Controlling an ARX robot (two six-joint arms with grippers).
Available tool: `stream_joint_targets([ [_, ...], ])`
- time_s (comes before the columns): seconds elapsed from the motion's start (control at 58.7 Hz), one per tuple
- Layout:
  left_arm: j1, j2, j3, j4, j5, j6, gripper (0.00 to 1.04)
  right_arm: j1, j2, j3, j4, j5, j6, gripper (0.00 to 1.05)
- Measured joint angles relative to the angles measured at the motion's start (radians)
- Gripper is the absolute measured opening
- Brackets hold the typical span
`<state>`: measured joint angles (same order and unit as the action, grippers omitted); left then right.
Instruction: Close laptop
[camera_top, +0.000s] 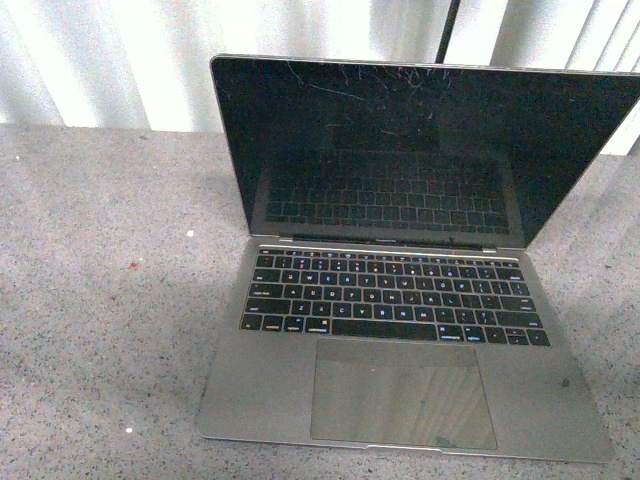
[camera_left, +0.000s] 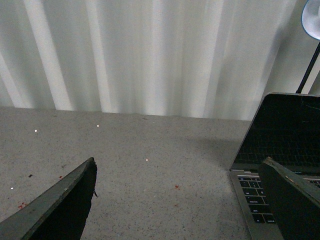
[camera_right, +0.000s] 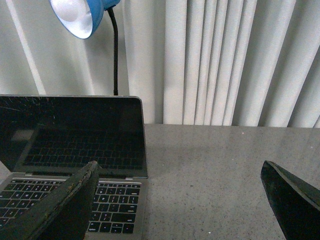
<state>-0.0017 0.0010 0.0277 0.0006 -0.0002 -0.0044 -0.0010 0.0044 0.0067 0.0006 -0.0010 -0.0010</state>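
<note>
Dark, scuffed wedge-shaped fingers (camera_left: 65, 205) framed the left wrist view. I recorded the left gripper (camera_left: 178, 162) spread wide and holding nothing, hovering above the table. The right gripper (camera_right: 180, 164) was likewise wide apart and empty. Neither arm appeared in the front view.

The table (camera_top: 100, 330) was grey, speckled and stone-like, with a few small flecks on it. The laptop (camera_top: 400, 300) lay flat on it, slightly right of centre, silver-grey metal and open. Nearest was the large smooth trackpad (camera_top: 400, 392), then rows of black keys (camera_top: 390, 300), then the glossy black screen (camera_top: 400, 140), scratched near its top edge and leaning slightly back. Behind it stood a blue-shaded lamp (camera_right: 80, 15) on a thin black stalk. Farthest hung a white pleated curtain (camera_right: 225, 60).
</note>
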Motion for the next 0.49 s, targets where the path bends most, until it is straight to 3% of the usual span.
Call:
stream_joint_targets([
  [0.494,0.0,0.0,0.0,0.0,0.0,0.0,0.98,0.0,0.0,0.0,0.0,0.0,0.0,0.97],
])
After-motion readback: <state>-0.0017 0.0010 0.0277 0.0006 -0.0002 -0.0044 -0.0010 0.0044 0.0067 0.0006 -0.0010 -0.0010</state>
